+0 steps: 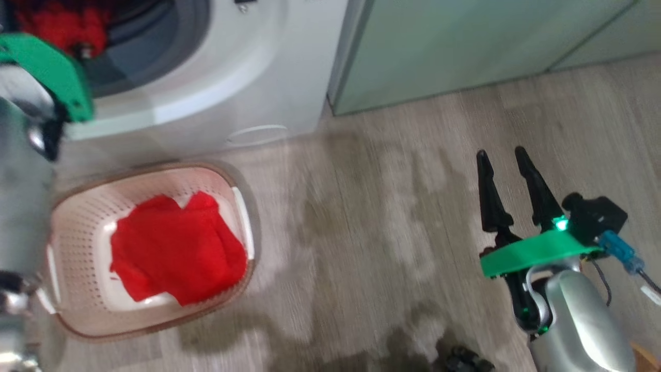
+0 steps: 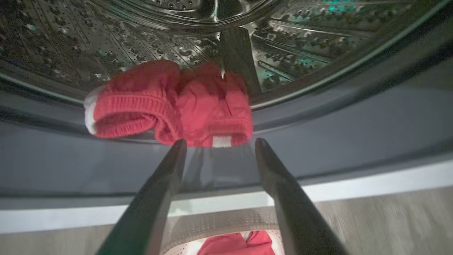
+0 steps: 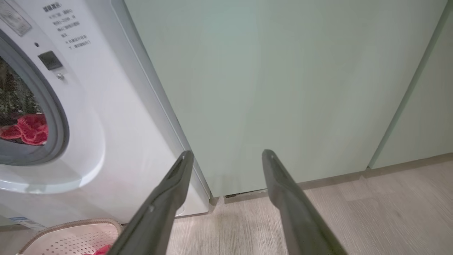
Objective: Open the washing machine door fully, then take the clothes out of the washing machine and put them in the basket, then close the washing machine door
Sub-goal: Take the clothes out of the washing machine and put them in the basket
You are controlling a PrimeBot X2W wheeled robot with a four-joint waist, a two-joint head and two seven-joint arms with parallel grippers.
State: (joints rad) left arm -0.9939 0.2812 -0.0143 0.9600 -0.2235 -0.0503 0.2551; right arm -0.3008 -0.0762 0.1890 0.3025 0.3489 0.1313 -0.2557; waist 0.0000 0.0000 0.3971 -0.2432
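Red clothes [image 2: 170, 102] just beyond the left gripper's [image 2: 220, 141] parted, empty jaws

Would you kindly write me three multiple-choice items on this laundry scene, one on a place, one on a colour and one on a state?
1. Where does the red garment inside the washing machine lie?
A. Against the drum's back wall
B. At the drum's front edge
C. On the floor

2. What colour is the cabinet beside the machine?
A. Pale green
B. Brown
C. Blue

3. In what state is the left gripper?
A. Shut on the garment
B. Shut on a basket handle
C. Open, holding nothing

Answers:
1 B: the left wrist view shows it bunched at the drum mouth, just above the grey seal.
2 A: the right wrist view shows a pale green panel next to the white machine.
3 C: its fingers stand apart with nothing gripped between them.
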